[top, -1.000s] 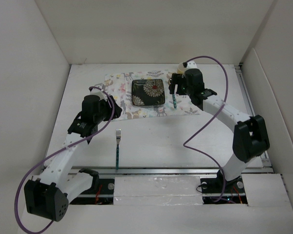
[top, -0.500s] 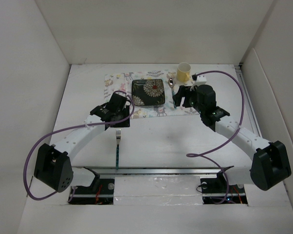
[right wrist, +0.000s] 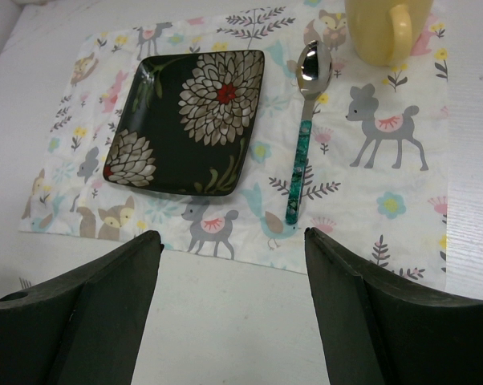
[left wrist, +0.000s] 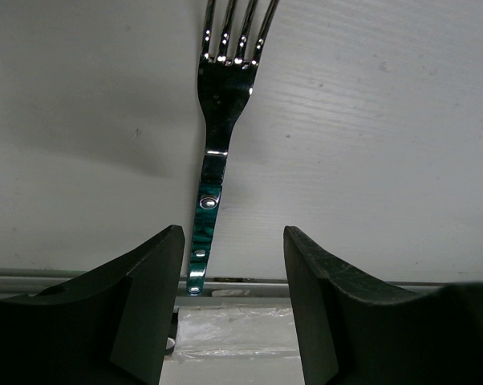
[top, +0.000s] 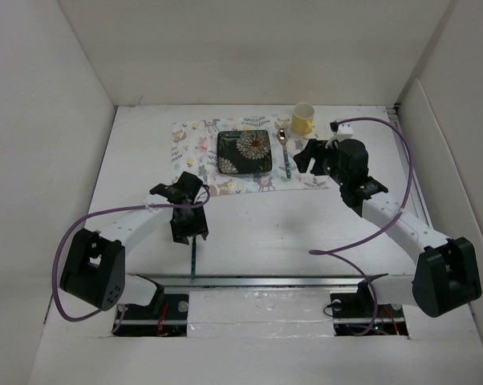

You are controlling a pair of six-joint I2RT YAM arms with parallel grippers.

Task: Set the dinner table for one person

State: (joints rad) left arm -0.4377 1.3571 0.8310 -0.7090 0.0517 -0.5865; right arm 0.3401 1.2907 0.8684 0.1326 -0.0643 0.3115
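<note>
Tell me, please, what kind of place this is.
Probably a robot test cell, not a real dining room: plain white panels wall in the large white flat tabletop, a white-and-black left arm and right arm are mounted at its near edge, and only one pastel animal-print cloth placemat is laid.

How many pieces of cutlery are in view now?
2. A silver fork with a teal handle lies on the white tabletop under the left pincer. A teal-handled spoon lies on the animal-print cloth placemat, right of the dark floral square plate. Arms might hide others.
</note>
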